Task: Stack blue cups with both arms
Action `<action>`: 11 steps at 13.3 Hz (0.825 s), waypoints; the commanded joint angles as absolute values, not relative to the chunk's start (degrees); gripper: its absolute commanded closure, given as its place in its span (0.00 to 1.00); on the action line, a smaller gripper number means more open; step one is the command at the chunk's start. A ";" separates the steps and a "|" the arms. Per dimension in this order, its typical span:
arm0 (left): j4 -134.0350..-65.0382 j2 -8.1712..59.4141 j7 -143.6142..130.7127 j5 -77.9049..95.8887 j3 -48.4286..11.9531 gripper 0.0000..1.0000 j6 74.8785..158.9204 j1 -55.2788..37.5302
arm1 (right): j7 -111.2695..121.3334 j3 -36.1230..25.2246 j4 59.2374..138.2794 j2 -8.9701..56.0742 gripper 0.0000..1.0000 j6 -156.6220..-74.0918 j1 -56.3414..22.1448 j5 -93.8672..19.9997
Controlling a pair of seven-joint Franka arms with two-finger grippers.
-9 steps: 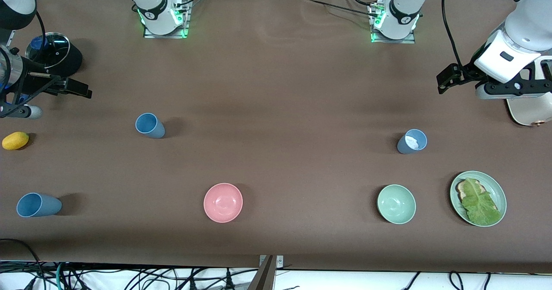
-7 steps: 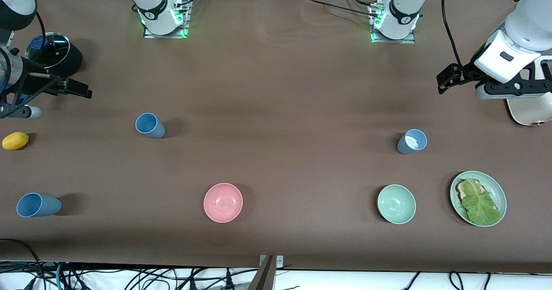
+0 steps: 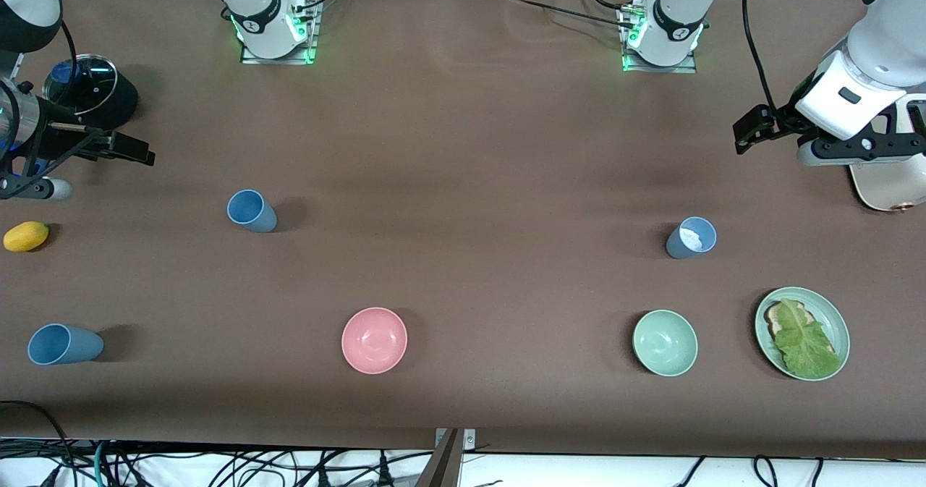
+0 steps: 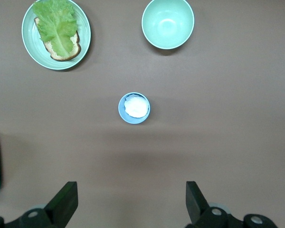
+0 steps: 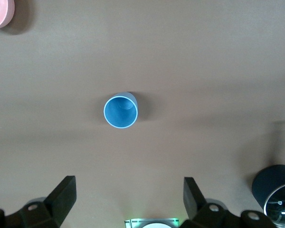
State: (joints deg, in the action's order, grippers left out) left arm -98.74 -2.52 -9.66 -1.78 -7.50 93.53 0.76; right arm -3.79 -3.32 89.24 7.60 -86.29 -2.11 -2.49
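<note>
Three blue cups (image 3: 252, 210) (image 3: 691, 238) (image 3: 64, 344) stand apart on the counter (image 3: 463, 183), none stacked. One holding something white sits below the left tool (image 4: 129, 204), another below the right tool (image 5: 128, 202). Both tools hang wide and empty.

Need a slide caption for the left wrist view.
Open left gripper above a blue cup holding something white, green bowl nearby.

Brown-covered table (image 3: 463, 147) bearing: three upright blue cups (image 3: 251, 210) (image 3: 64, 344) (image 3: 691, 238), pink bowl (image 3: 374, 340), pale green bowl (image 3: 665, 342), green plate (image 3: 839, 324) of lettuce and toast, yellow lemon (image 3: 26, 236), black lidded pot (image 3: 90, 96).
</note>
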 commanded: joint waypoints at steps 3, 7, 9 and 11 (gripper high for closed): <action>-98.53 -2.64 -8.79 -1.23 -7.12 0.00 92.81 1.14 | -2.90 -2.37 89.21 7.29 0.00 -85.61 -1.14 -1.67; -98.70 -2.55 -8.79 -1.23 -7.03 0.00 92.72 1.23 | -2.90 -2.37 89.30 7.29 0.00 -85.61 -1.14 -1.67; -98.61 -2.02 -8.79 -1.23 -7.03 0.00 92.72 1.23 | -2.90 -2.37 89.30 7.29 0.00 -85.61 -1.14 -1.67; -98.61 -1.93 -8.79 -1.23 -6.94 0.00 92.72 1.32 | -2.90 -2.37 89.30 7.29 0.00 -85.61 -1.14 -1.67</action>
